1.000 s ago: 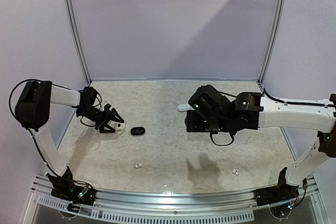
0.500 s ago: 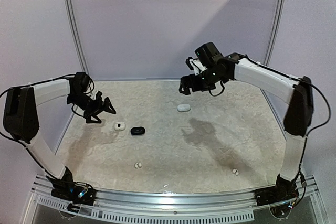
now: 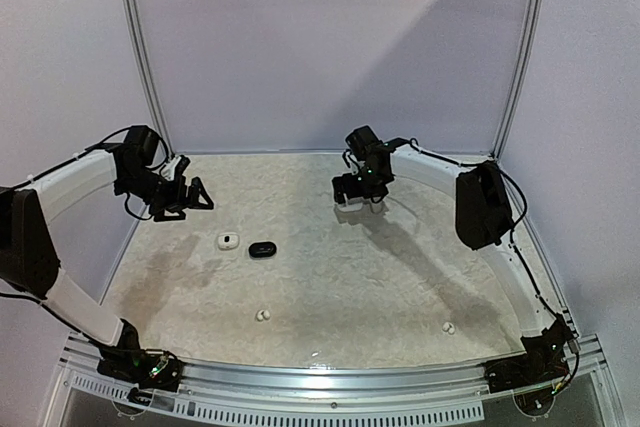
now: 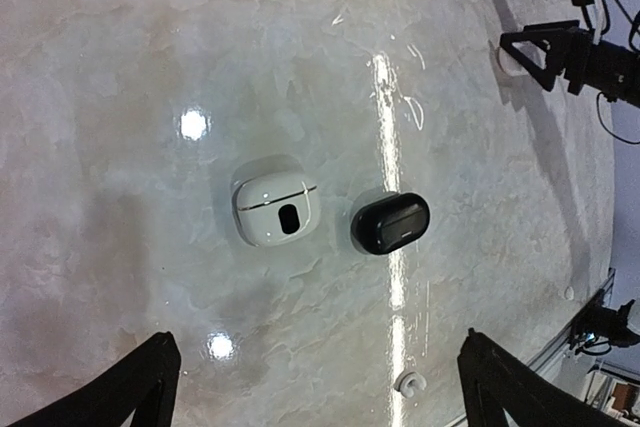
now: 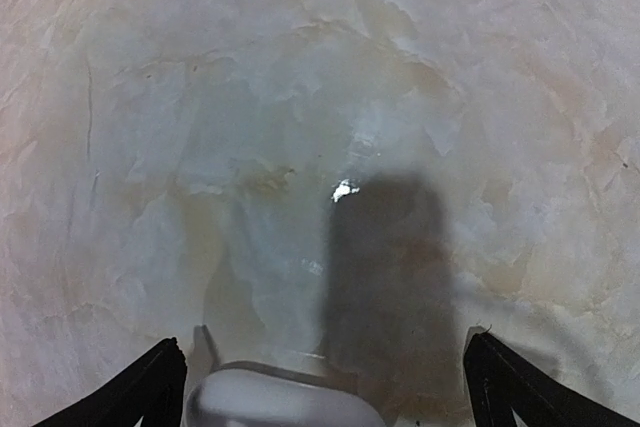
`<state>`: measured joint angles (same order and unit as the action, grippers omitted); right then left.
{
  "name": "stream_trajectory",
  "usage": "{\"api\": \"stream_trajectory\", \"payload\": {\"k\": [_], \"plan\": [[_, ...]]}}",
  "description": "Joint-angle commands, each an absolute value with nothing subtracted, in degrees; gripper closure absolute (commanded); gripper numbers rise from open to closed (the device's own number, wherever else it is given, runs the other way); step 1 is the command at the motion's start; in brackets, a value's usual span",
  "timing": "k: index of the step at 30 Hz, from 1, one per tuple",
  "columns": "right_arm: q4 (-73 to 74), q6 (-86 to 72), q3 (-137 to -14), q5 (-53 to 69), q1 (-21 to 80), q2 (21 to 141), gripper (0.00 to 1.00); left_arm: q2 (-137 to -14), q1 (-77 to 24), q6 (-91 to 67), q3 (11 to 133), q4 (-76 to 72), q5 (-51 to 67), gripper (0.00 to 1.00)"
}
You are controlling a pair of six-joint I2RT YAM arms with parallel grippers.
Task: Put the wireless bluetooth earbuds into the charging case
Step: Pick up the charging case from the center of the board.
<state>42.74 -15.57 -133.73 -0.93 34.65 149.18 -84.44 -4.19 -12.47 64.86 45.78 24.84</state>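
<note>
Pale marbled tabletop (image 3: 330, 277) fills the floor, with lilac walls (image 3: 320, 47) on three sides and a metal rail (image 3: 330, 372) along the near edge. Since a second ago the left gripper (image 3: 192, 195) has lifted off the small white case (image 3: 228, 241). That case now lies ahead of its wide-spread fingers, just beside the black case (image 3: 262, 249). The right gripper (image 3: 352, 194) has swung from mid-table to the rear, its fingers also wide, and a second white case (image 5: 270, 402) lies between them. White earbuds (image 3: 264, 315) lie loose toward the rail, with more earbuds (image 3: 448, 328) further right, all well apart from both sets of fingers. Open tabletop separates the cases from the side walls.
</note>
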Motion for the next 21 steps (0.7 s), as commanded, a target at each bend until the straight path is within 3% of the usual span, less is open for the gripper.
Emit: {"api": "stream_trajectory", "payload": {"k": [1, 6, 18, 21], "plan": [[38.8, -22.7, -134.3, -7.5, 36.5, 151.2, 0.01, -84.0, -4.7, -11.1, 64.1, 45.1, 26.0, 0.01], [41.8, -21.0, -134.0, -12.1, 39.0, 152.7, 0.01, -85.6, -4.7, -12.2, 64.3, 44.2, 26.9, 0.01], [40.7, -25.2, -123.9, -13.4, 39.0, 149.5, 0.2, -88.0, -4.7, -14.1, 66.1, 44.1, 29.3, 0.01], [42.2, -26.0, -124.0, -13.9, 38.9, 149.3, 0.2, -87.7, -4.7, -14.2, 66.2, 44.3, 29.5, 0.01]]}}
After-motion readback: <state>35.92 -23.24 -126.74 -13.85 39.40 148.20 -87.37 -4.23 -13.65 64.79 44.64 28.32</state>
